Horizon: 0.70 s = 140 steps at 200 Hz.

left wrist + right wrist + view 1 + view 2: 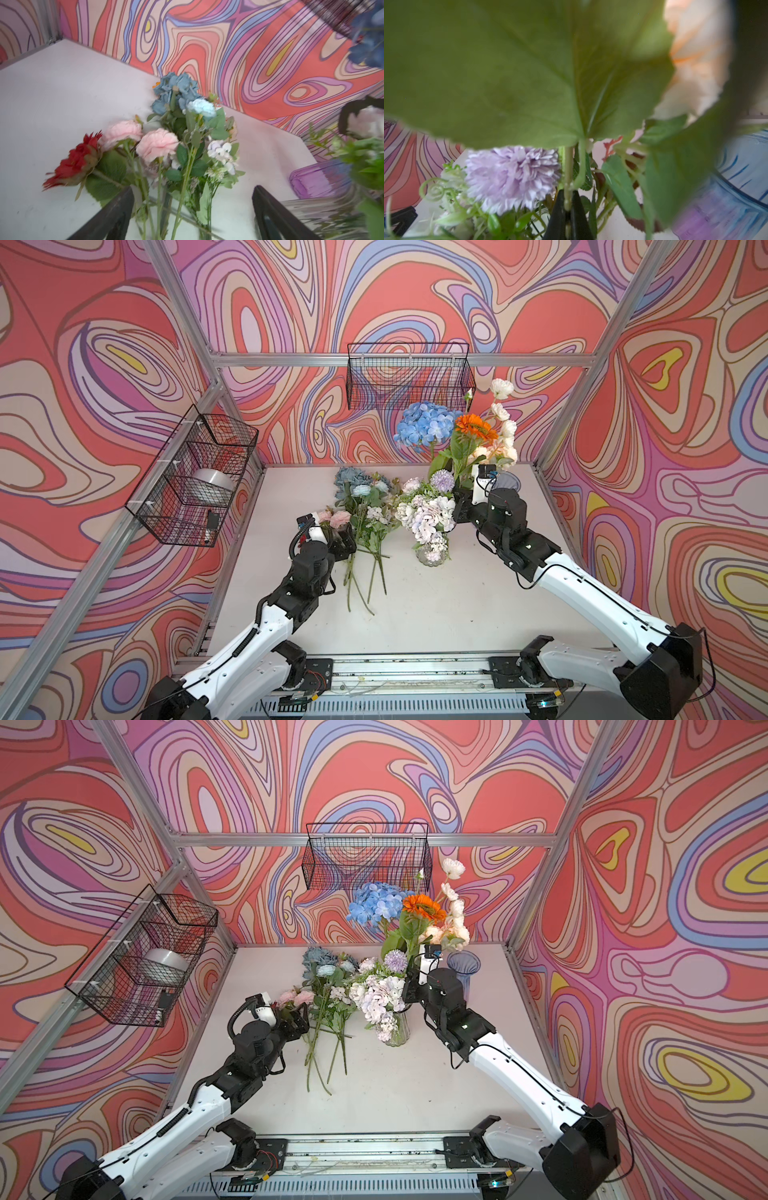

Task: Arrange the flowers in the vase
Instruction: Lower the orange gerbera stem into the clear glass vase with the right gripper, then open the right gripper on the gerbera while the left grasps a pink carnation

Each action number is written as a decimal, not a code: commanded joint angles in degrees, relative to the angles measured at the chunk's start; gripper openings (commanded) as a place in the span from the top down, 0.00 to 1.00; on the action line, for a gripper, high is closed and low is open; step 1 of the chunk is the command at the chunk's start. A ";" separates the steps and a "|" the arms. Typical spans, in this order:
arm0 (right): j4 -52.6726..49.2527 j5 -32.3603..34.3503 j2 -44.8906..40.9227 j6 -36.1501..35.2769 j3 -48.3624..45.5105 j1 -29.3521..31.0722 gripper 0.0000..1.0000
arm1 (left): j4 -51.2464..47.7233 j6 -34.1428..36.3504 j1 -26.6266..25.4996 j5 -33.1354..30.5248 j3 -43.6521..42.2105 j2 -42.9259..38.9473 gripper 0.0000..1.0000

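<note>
A white bench (415, 614) floored a booth with swirling red, pink and lilac walls. Straight above the right pincer (460, 499) rose the tall flowers (457, 448): a blue hydrangea (426, 423), an orange sunflower (476, 427) and cream blooms (508, 431). That pincer was clenched on a pale green stem (568, 170) beneath a broad leaf (519, 68). Whether the other tall stems shared the grip could not be told.

Directly ahead of the left pincer (192, 188) the loose flowers (368, 514) lay flat on the bench, heads pointing away from it. This pincer was released, its black fingers (116, 209) spread wide to either side of the stems. Whether they touched any stem could not be told.

Between the two pincers stood a clear glass vase (432, 558), upright and packed with pale lilac and white blossoms (428, 512). Just beyond the right pincer stood a blue-violet ribbed vase (463, 969), partly hidden by the arm.

In the loose pile, farthest from the left pincer, lay a dusty-blue hydrangea (174, 91), then an aqua rose (201, 108). Nearer lay two pink peonies (156, 143) and a red flower (79, 160). A lilac pompom (512, 178) sat just beside the right pincer, on the side towards the clear glass vase.
</note>
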 commanded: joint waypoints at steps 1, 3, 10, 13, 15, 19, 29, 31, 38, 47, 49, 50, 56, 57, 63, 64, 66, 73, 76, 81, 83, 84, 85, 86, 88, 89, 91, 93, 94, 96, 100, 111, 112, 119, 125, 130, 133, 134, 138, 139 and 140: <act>-3.45 0.39 -0.83 0.80 -0.26 -0.19 1.00 | -6.10 -5.30 0.36 1.06 -0.17 -0.73 0.17; -3.50 0.53 -0.90 0.76 -0.24 -0.20 1.00 | -6.55 -5.55 0.38 1.32 -0.17 -0.78 0.18; -4.28 0.95 -1.24 0.64 -0.02 -0.20 0.94 | -7.77 -6.38 0.35 2.25 -0.11 -0.40 0.20; -4.51 1.08 -1.42 0.52 0.06 -0.19 0.91 | -8.07 -6.71 0.39 2.81 -0.15 -0.30 0.21; -4.62 1.20 -1.57 0.51 0.10 -0.20 0.90 | -8.28 -6.83 0.37 3.16 -0.16 -0.17 0.21; -4.98 1.23 -1.86 0.39 0.19 -0.18 0.87 | -8.80 -7.09 0.37 3.75 -0.18 0.03 0.22; -5.60 1.56 -2.58 -0.01 0.53 -0.19 0.76 | -10.31 -8.42 0.39 5.05 -0.21 0.72 0.24; -5.80 1.59 -2.72 -0.11 0.63 -0.20 0.72 | -10.50 -8.73 0.35 5.22 -0.24 0.88 0.24; -6.34 1.80 -3.25 -0.52 0.88 -0.20 0.63 | -11.25 -9.15 0.39 6.30 -0.33 1.64 0.25; -7.08 2.18 -3.98 -0.96 1.36 -0.20 0.51 | -12.64 -9.73 0.38 7.00 -0.25 2.69 0.27; -7.20 2.29 -4.13 -1.00 1.41 -0.20 0.49 | -12.91 -9.85 0.39 7.15 -0.19 2.95 0.27; -7.31 2.40 -4.21 -1.02 1.47 -0.20 0.47 | -13.04 -9.91 0.39 7.24 -0.18 3.05 0.27; -7.85 2.85 -4.64 -1.35 1.81 -0.20 0.41 | -13.76 -10.14 0.31 7.30 -0.17 3.78 0.28; -7.98 2.94 -4.68 -1.37 1.84 -0.20 0.40 | -13.86 -10.19 0.35 7.35 -0.17 3.95 0.28; -8.49 3.34 -5.25 -1.72 2.10 -0.20 0.33 | -14.37 -10.47 0.39 7.31 -0.21 4.63 0.29; -8.57 3.45 -5.30 -1.78 2.16 -0.20 0.32 | -14.48 -10.48 0.35 7.27 -0.19 4.73 0.29; -8.78 3.66 -5.40 -1.93 2.27 -0.20 0.30 | -14.56 -10.54 0.38 7.16 -0.17 4.89 0.29; -9.31 4.21 -6.05 -2.31 2.67 -0.16 0.25 | -14.46 -10.74 0.36 6.98 -0.32 5.61 0.31; -9.56 4.41 -6.31 -2.47 2.78 -0.17 0.22 | -14.20 -10.76 0.39 6.93 -0.46 5.87 0.32; -9.96 4.89 -6.67 -2.74 2.98 -0.20 0.19 | -13.70 -10.95 0.37 6.71 -0.75 6.38 0.33; -10.07 4.88 -6.84 -2.83 3.14 -0.16 0.17 | -13.53 -11.12 0.39 6.58 -0.86 6.60 0.33; -10.10 5.01 -6.93 -2.86 3.12 -0.18 0.16 | -13.44 -11.16 0.39 6.42 -0.91 6.76 0.33; -10.17 5.16 -7.02 -2.92 3.15 -0.15 0.16 | -13.31 -11.27 0.39 6.34 -0.93 6.89 0.34; -10.24 5.29 -7.10 -2.99 3.17 -0.17 0.15 | -13.24 -11.42 0.39 6.26 -0.99 7.00 0.34; -10.32 5.40 -7.32 -3.18 3.23 -0.19 0.14 | -13.10 -11.70 0.35 6.11 -1.07 7.23 0.35; -10.32 5.45 -7.43 -3.21 3.25 -0.20 0.14 | -12.96 -11.85 0.33 5.97 -1.15 7.35 0.35; -10.38 5.57 -7.62 -3.30 3.27 -0.22 0.13 | -12.77 -12.09 0.38 5.82 -1.27 7.61 0.36; -10.44 5.71 -7.78 -3.41 3.34 -0.21 0.12 | -12.46 -12.37 0.39 5.65 -1.45 7.87 0.37; -10.46 5.82 -7.88 -3.50 3.35 -0.20 0.11 | -12.33 -12.49 0.39 5.61 -1.51 8.02 0.37; -10.53 5.93 -8.07 -3.64 3.45 -0.20 0.10 | -12.00 -12.63 0.37 5.51 -1.60 8.28 0.37; -10.63 6.22 -8.47 -3.90 3.52 -0.20 0.09 | -11.50 -12.91 0.39 5.53 -1.82 8.82 0.39; -10.95 7.17 -9.45 -4.44 3.71 -0.20 0.05 | -9.74 -13.28 0.39 5.47 -2.01 10.51 0.41; -10.94 7.30 -9.60 -4.46 3.76 -0.20 0.04 | -9.61 -13.30 0.39 5.52 -2.01 10.70 0.41; -11.01 7.98 -10.24 -4.58 3.80 -0.20 0.02 | -8.83 -13.56 0.40 5.61 -1.80 11.77 0.43; -11.02 8.44 -10.72 -4.81 3.80 -0.16 0.02 | -8.09 -13.78 0.39 5.69 -1.66 12.69 0.44; -11.02 8.79 -11.14 -4.91 3.73 -0.20 0.02 | -7.30 -13.91 0.35 5.89 -1.49 13.29 0.46; -11.03 8.92 -11.41 -4.99 3.73 -0.17 0.02 | -6.94 -13.93 0.39 6.00 -1.36 13.96 0.47; -11.02 8.92 -11.45 -4.99 3.72 -0.14 0.02 | -6.81 -13.97 0.39 6.05 -1.38 14.05 0.48; -10.97 9.05 -11.76 -5.02 3.63 -0.19 0.02 | -6.22 -13.93 0.40 6.24 -1.31 14.70 0.49; -10.95 9.12 -11.81 -5.05 3.59 -0.19 0.02 | -6.05 -13.93 0.44 6.25 -1.27 14.86 0.50; -10.98 9.15 -11.87 -5.07 3.56 -0.20 0.02 | -5.92 -13.93 0.46 6.30 -1.24 14.98 0.50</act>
